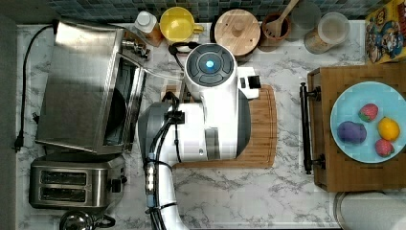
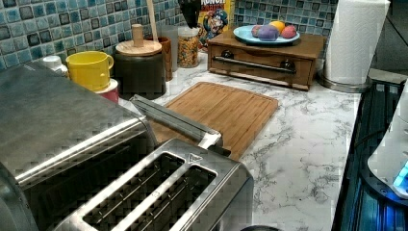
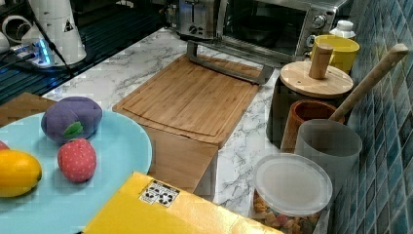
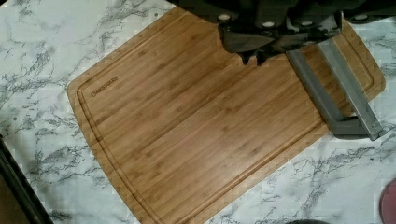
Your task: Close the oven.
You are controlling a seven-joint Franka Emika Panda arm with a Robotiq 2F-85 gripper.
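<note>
oven (image 1: 81, 86) door down | handle (image 4: 336, 93) over cutting board (image 4: 201, 130) edge | gripper (image 4: 254, 57) pinched (nothing held)

Closed claw (image 4: 254, 57) above bamboo cutting board (image 4: 201, 126), oven's bar handle (image 4: 338, 98) alongside, on marble counter (image 4: 37, 56).

Brushed steel oven (image 1: 79, 86) (matt bamboo board (image 4: 210, 126))

The oven (image 3: 272, 24) door hangs open, its bar handle (image 3: 226, 66) lying over the far edge of the cutting board (image 3: 195, 97) at the right view's upper middle. The board's surface is bare. Along the right view's right edge a lidded canister (image 3: 311, 83), utensil cup (image 3: 304, 119) and yellow mug (image 3: 338, 51) crowd the backsplash. Marble counter (image 3: 122, 68) lies open in the right view's upper left.
</note>
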